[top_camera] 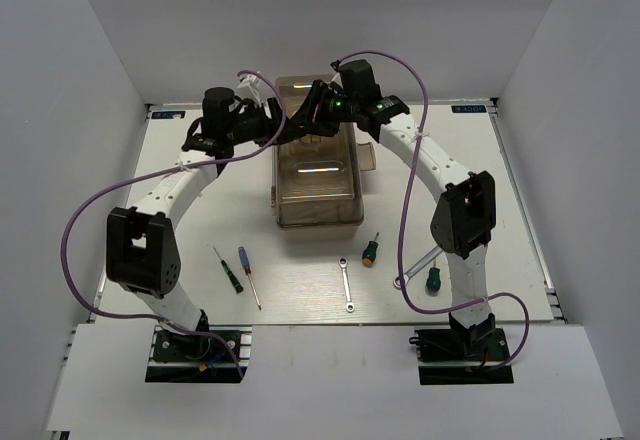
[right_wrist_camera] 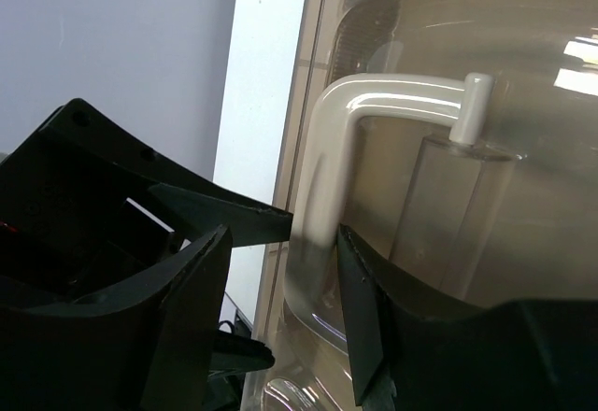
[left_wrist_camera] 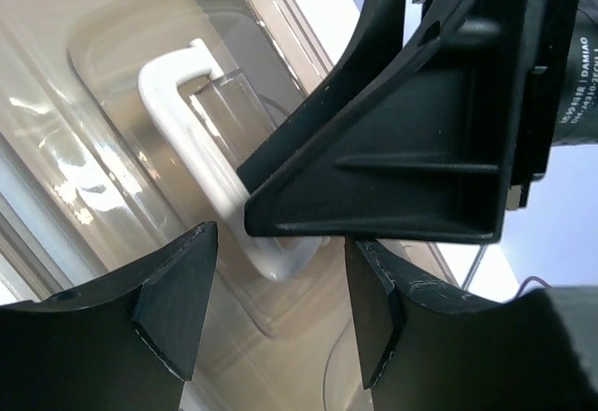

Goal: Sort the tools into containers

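Observation:
The closed toolbox [top_camera: 318,175], with its translucent brown lid, stands at the middle back of the table. Its white handle [left_wrist_camera: 182,121] [right_wrist_camera: 322,149] lies flat on the lid's far part. My left gripper [top_camera: 283,125] [left_wrist_camera: 280,262] is open, its fingertips just short of one handle end. My right gripper [top_camera: 310,110] [right_wrist_camera: 280,252] comes in from the other side, open and straddling the handle's leg, with its right finger [right_wrist_camera: 374,318] against it. Nearer the arms lie two thin screwdrivers [top_camera: 228,269] [top_camera: 249,277], a small wrench [top_camera: 346,285], two green stubby screwdrivers [top_camera: 371,250] [top_camera: 433,279] and a longer wrench [top_camera: 415,268].
The two grippers almost touch over the lid; the right gripper's finger [left_wrist_camera: 411,159] fills much of the left wrist view. A brown flap [top_camera: 368,157] juts from the box's right side. White walls enclose the table on three sides. Purple cables loop beside both arms.

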`<state>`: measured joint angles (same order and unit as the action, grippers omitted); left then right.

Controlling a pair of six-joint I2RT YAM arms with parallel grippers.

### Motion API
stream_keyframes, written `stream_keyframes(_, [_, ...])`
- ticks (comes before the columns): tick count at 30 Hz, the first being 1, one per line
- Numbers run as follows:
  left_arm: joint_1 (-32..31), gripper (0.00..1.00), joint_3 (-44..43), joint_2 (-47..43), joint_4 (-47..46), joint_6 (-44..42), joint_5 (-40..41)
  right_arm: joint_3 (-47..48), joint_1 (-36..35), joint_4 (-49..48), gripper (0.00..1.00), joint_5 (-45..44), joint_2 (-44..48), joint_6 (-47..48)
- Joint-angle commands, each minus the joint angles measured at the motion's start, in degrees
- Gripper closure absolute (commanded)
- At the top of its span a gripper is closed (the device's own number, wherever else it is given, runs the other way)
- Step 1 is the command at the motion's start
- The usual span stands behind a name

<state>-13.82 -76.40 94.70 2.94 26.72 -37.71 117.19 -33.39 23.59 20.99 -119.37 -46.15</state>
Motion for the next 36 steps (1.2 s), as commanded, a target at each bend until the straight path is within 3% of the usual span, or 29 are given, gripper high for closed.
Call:
stream_keyframes(1, [-0.5, 0.33, -2.17, 0.4, 4.44, -2.46, 2.56, -0.38, -0.8, -4.87, 0.46, 3.97, 2.3, -2.1])
stream_keyframes(20, [-3.75, 0.43, -6.22, 6.12, 8.39, -2.46, 2.65, -1.26, -0.19, -5.66, 0.46, 4.5, 3.53, -2.45])
stream_keyframes(21, [-3.75, 0.45, -6.83, 6.64, 8.4, -2.46, 2.65, -1.26, -0.1, -5.66, 0.42, 4.49, 3.62, -2.19])
stream_keyframes(25, [-4.28, 0.48, -7.88, 7.17, 10.41, -2.46, 4.66, -0.38, 1.21, -4.0, 0.33, 3.53, 4.32, 0.96])
stream_keyframes(31, [-4.28, 0.52, -8.94, 7.7, 13.66, -2.46, 8.62, 3.23, 5.69, 2.68, 0.33, -1.65, 4.93, 8.35])
stream_keyframes(36, [-4.28, 0.64, -9.47, 7.7, 16.83, -0.79, 13.89, 1.65, 10.26, 4.44, 0.33, -5.08, 8.53, 17.22])
